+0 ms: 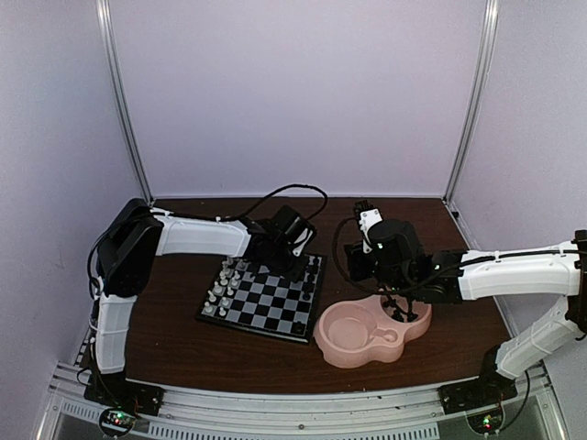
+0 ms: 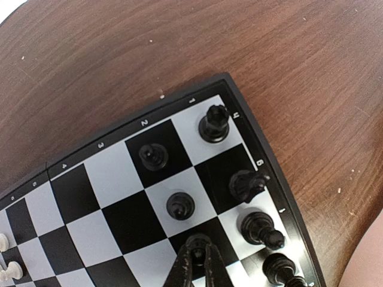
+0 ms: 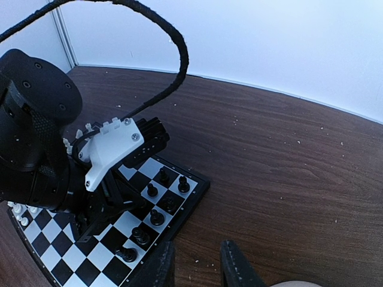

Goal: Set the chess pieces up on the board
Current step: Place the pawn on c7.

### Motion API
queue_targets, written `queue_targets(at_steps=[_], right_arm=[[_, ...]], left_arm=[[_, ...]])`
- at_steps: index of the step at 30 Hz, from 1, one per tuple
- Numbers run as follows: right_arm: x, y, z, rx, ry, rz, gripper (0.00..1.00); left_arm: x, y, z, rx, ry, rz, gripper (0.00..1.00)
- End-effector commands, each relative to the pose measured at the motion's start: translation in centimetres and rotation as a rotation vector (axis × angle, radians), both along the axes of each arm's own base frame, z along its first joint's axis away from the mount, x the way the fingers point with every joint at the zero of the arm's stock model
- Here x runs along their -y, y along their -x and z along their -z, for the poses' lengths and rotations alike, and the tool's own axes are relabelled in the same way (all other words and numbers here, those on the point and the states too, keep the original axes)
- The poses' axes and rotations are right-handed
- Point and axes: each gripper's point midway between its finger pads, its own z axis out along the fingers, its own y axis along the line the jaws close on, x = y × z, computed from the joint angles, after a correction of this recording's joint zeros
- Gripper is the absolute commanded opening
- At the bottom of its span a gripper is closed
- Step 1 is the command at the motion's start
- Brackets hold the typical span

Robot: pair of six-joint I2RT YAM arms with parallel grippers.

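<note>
**Brown wooden table: the board in the middle, one gripper above it, the other above a dish**

Pale walls close in the brown table [image 1: 183, 353] on three sides. The board [image 1: 266, 307] lies flat near the middle of the table, a little toward its left edge and slightly turned.

White pieces [image 1: 223, 289] stand along the left edge of the board. Black pieces [image 2: 213, 122] stand upright at the opposite edge. In the left wrist view, four of them are in the line beside the border and two more are in the next line, each on its own square.

The left gripper [image 2: 199, 248] hangs over the far right corner of the board. Its fingers are slightly apart, with the tips above a dark square of the second line. The tips are as black as the piece between them.

The right gripper [image 3: 197, 266] has its fingers apart, and only bare wood shows between them. From above, it is over the far rim of a pink dish [image 1: 348, 357]. This dish sits on the table just beside the near right corner of the board. I cannot tell whether the two touch.
</note>
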Motion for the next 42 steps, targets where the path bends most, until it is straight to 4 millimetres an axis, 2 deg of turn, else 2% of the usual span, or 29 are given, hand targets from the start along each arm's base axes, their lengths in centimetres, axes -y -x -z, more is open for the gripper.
queue_targets(at_steps=[1,12,30,37,42], right_arm=[[0.3,-0.1,-0.9,0.013,-0.020,0.005,0.28],[0.4,-0.1,-0.9,0.013,-0.019,0.005,0.28],[0.4,-0.1,-0.9,0.009,-0.017,0.004,0.29],[0.4,-0.2,-0.8,0.006,-0.015,0.004,0.29],[0.4,-0.2,-0.8,0.006,-0.014,0.004,0.29]], left_arm=[[-0.1,-0.3,0.2,-0.016,-0.003,0.009,0.05],[-0.3,0.1,-0.1,-0.019,-0.001,0.010,0.06],[-0.6,0.2,-0.7,-0.015,0.005,0.008,0.16],[-1.1,0.4,-2.0,0.004,0.012,-0.003,0.16],[-1.7,0.7,-3.8,0.032,0.035,-0.011,0.16]])
